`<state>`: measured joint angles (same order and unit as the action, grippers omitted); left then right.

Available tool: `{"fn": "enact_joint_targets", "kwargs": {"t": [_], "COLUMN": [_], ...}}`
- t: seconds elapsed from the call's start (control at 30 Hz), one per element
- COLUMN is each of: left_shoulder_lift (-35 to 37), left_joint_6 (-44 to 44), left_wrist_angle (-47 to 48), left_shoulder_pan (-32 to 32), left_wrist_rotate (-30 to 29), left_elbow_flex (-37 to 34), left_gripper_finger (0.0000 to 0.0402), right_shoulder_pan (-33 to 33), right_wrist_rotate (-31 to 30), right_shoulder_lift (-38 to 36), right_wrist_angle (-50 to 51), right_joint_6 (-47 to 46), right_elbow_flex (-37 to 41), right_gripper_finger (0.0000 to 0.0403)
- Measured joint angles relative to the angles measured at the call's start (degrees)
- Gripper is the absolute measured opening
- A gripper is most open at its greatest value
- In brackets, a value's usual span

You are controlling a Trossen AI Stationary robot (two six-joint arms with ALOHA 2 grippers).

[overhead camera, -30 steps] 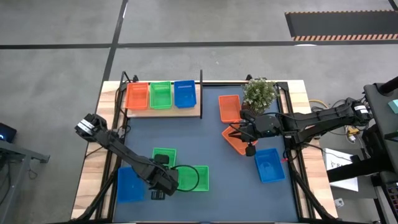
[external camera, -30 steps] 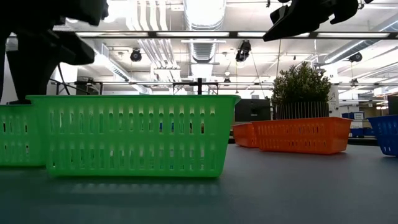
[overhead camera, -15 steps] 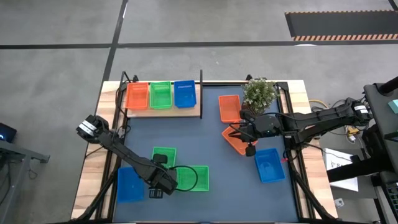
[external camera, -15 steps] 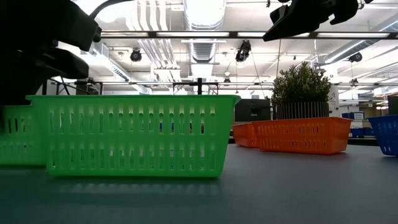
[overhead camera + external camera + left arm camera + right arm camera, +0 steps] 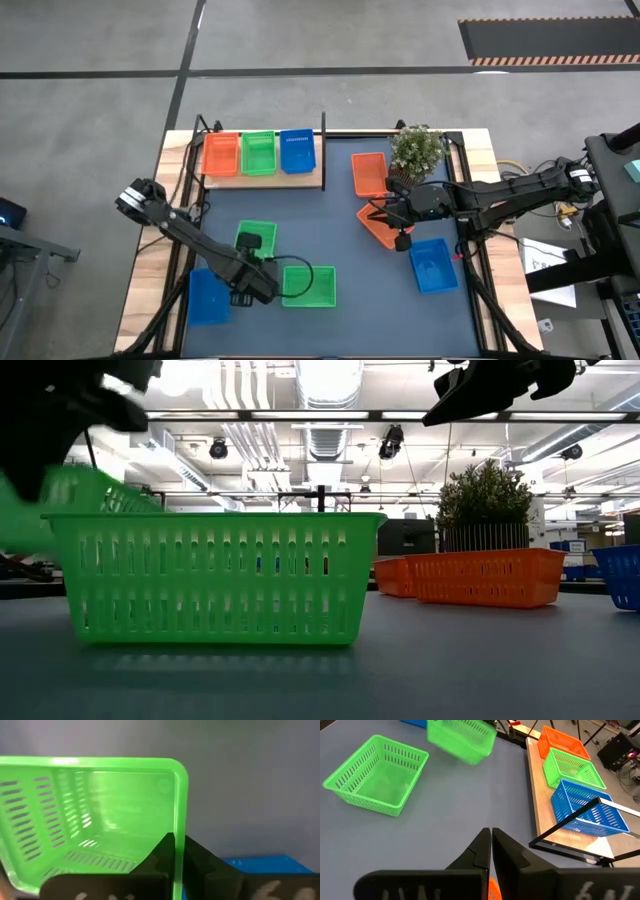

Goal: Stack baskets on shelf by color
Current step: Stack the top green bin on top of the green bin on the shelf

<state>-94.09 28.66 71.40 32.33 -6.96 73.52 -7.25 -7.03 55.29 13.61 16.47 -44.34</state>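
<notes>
A green basket (image 5: pixel 256 236) is lifted off the dark mat, with my left gripper (image 5: pixel 250 248) shut on it; in the low view this green basket (image 5: pixel 60 500) hangs tilted at the left. A second green basket (image 5: pixel 308 285) stands on the mat beside it. The wooden shelf (image 5: pixel 262 180) at the far left carries an orange basket (image 5: pixel 220 153), a green basket (image 5: pixel 258 152) and a blue basket (image 5: pixel 296 150). My right gripper (image 5: pixel 400 236) is shut and hovers over an orange basket (image 5: pixel 380 225) without touching it. My left gripper has one side wall of the green basket (image 5: pixel 179 820) between its fingers, one finger (image 5: pixel 161 854) inside the basket and the other (image 5: pixel 202 865) outside. The fingers come from above, pointing down. The basket is lifted clear of the mat and hangs tilted.
A blue basket (image 5: pixel 208 297) lies at the near left beside my left arm. Another blue basket (image 5: pixel 433 265) and an orange basket (image 5: pixel 368 173) lie on the right. A potted plant (image 5: pixel 418 150) stands at the far right. A black post (image 5: pixel 324 150) rises at the shelf's right end.
My left gripper has shut on the green basket's wall and risen, drawing a little toward the table's far edge. The basket has come off the mat and now hangs tilted; the other green basket has stayed in place.
</notes>
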Motion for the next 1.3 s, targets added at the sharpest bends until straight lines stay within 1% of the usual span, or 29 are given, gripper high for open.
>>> {"fn": "enact_joint_targets", "kwargs": {"t": [0.2, 0.37, 0.47, 0.7, 0.83, 1.0, 1.17, 1.3], "left_shoulder_lift": [4.84, 8.57, 10.06, 11.9, 12.49, 12.25, 11.7, 11.7], "left_joint_6": [-4.51, -12.64, -19.21, -37.39, -46.06, -52.26, -56.33, -57.06], "left_wrist_angle": [4.36, 5.13, 5.13, 4.66, 2.93, -0.55, -5.85, -6.23], "left_shoulder_pan": [-3.99, -10.05, -15.04, -30.05, -40.12, -50.79, -56.69, -58.58], "left_wrist_rotate": [-5.61, -10.3, -11.62, -14.68, -14.73, -14.37, -8.93, -8.43], "left_elbow_flex": [2.63, 4.15, 4.43, 4.04, 4.04, 3.76, 2.09, 1.34], "left_gripper_finger": [0.0, 0.0, 0.0, 0.0, 0.0, 0.0, 0.0, 0.0], "right_shoulder_pan": [0.0, 0.0, 0.0, 0.0, 0.0, 0.0, 0.0, 0.0], "right_wrist_rotate": [-0.02, -0.03, -0.04, -0.04, -0.04, -0.04, -0.04, -0.04], "right_shoulder_lift": [0.0, 0.0, 0.0, 0.0, 0.0, 0.0, 0.0, 0.0], "right_wrist_angle": [-0.04, -0.07, -0.09, -0.08, -0.07, -0.05, -0.04, 0.04], "right_joint_6": [0.02, 0.02, 0.02, 0.02, 0.02, 0.06, 0.17, 0.11], "right_elbow_flex": [0.0, 0.0, 0.0, 0.0, 0.0, 0.0, 0.0, 0.0], "right_gripper_finger": [0.0009, 0.0009, 0.0009, 0.0009, 0.0009, 0.0009, 0.0009, 0.0009]}}
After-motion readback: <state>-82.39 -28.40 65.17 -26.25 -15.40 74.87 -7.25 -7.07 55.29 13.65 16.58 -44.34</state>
